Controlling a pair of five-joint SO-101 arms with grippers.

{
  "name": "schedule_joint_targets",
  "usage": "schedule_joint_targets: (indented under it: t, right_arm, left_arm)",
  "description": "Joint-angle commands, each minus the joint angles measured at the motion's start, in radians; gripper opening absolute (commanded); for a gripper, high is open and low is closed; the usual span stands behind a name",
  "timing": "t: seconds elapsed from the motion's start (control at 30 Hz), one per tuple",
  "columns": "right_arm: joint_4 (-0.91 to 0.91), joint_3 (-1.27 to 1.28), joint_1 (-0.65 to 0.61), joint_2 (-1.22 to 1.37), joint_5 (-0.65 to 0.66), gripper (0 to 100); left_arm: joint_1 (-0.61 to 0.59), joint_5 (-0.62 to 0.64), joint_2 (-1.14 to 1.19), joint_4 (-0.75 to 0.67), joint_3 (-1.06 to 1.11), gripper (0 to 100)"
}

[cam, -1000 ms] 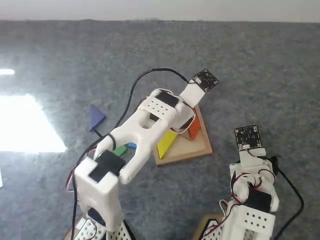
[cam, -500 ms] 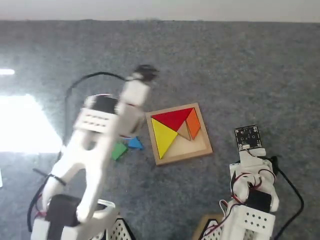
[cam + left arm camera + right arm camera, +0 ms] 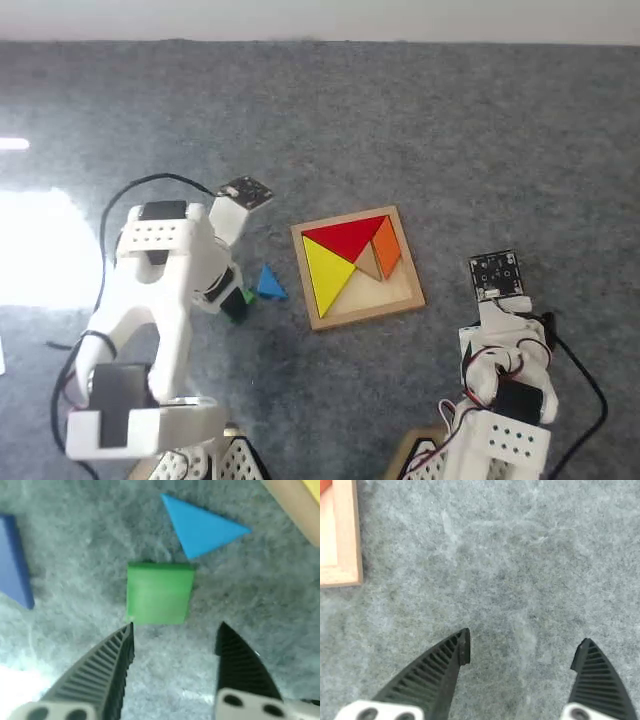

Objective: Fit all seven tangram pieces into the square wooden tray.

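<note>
The square wooden tray point(image 3: 400, 296) lies mid-table with a red triangle point(image 3: 348, 237), a yellow triangle point(image 3: 325, 272) and an orange piece point(image 3: 387, 245) in it. Left of it on the mat lie a light blue triangle point(image 3: 268, 283) point(image 3: 202, 525) and a green square point(image 3: 160, 593), which peeks out from under the left arm point(image 3: 247, 297). A dark blue piece point(image 3: 15, 562) lies beside the square. My left gripper point(image 3: 175, 630) hangs open just above the green square, holding nothing. My right gripper point(image 3: 524, 642) is open over bare mat, near the tray's corner point(image 3: 342, 545).
The right arm point(image 3: 505, 370) stands at the front right, clear of the tray. Grey felt mat covers the table, with free room behind and right of the tray. A bright glare patch point(image 3: 45, 250) lies at the left edge.
The left arm has swung from over the tray to the left and is now over the green square. The tray's pieces now show uncovered. The right arm has not moved.
</note>
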Motion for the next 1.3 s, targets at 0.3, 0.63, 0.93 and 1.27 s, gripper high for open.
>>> schedule_joint_targets:
  t: [0.3,0.63,0.93,1.27]
  right_arm:
    - [-0.019,-0.006,-0.007,-0.015,0.009,32.9]
    - [-0.019,-0.006,-0.007,-0.015,0.009,32.9]
    - [-0.019,-0.006,-0.007,-0.015,0.008,32.9]
    - [-0.021,-0.006,-0.007,-0.015,0.008,32.9]
  left_arm:
    - [0.018,-0.018,0.141,-0.201,-0.012,28]
    - [0.029,0.023,0.210,-0.176,-0.028,18]
    - [0.080,0.101,0.199,-0.166,-0.050,1]
    - [0.184,0.181,-0.009,0.068,-0.232,1]
